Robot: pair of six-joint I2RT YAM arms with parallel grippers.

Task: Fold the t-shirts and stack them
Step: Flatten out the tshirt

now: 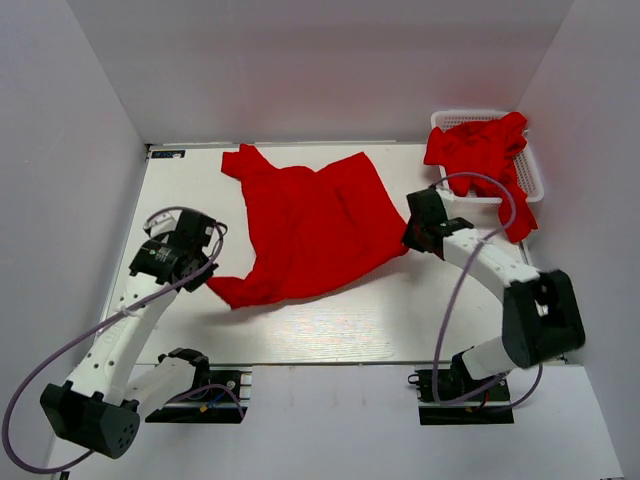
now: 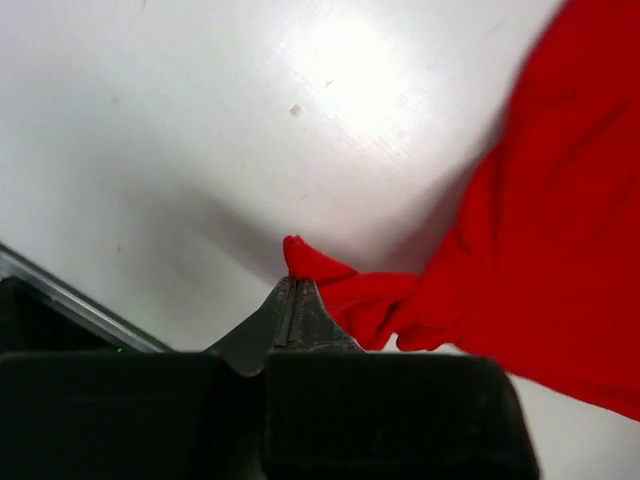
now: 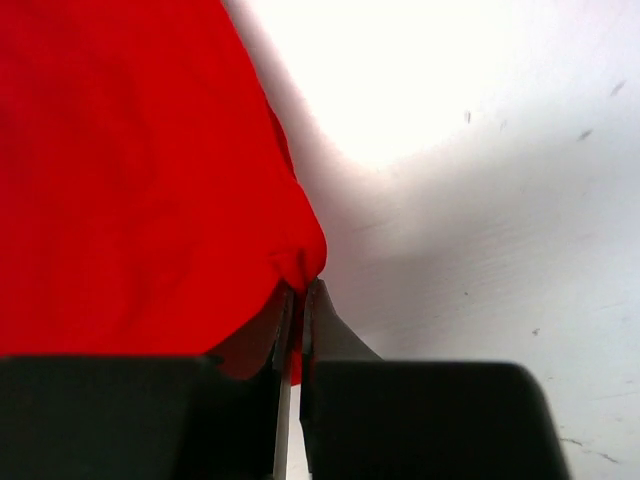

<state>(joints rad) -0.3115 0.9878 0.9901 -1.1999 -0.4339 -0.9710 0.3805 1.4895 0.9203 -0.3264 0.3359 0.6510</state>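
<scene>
- Left gripper (image 2: 295,290): jaws pressed together on a small nub of red cloth. The pinched corner pokes out just past the tips toward 12 o'clock in the left wrist view.
- Right gripper (image 3: 300,300): jaws closed on a bunched edge of the same cloth. A thin red strip shows between the fingers, and the cloth balloons away toward 10 o'clock.
- Spread t-shirt (image 1: 315,225): plain bright red, no print. It lies open but rumpled on the table (image 1: 400,320), from centre toward 12 o'clock in the top view.
- Grip points, top view: the left grip sits at the shirt's 8 o'clock corner and the right grip at its 3 o'clock edge. Cloth near the left grip is pulled into a narrow tail.
- Which parts are pinched, hem corners or a sleeve, probably cannot be settled from these views.
- Heaped t-shirts (image 1: 475,150): a red bundle in the white basket (image 1: 470,116) at the table's 2 o'clock corner. Part of it hangs over the rim toward 5 o'clock.
- Step, as I judge it: both corners are secured, so this is the start of straightening or the first fold on this shirt. No folded stack is visible.
- Next move, as I judge it: both arms lift together with even tension so the wrinkles drop out. Then the held edge is carried across toward 12 o'clock and laid flat before release.
</scene>
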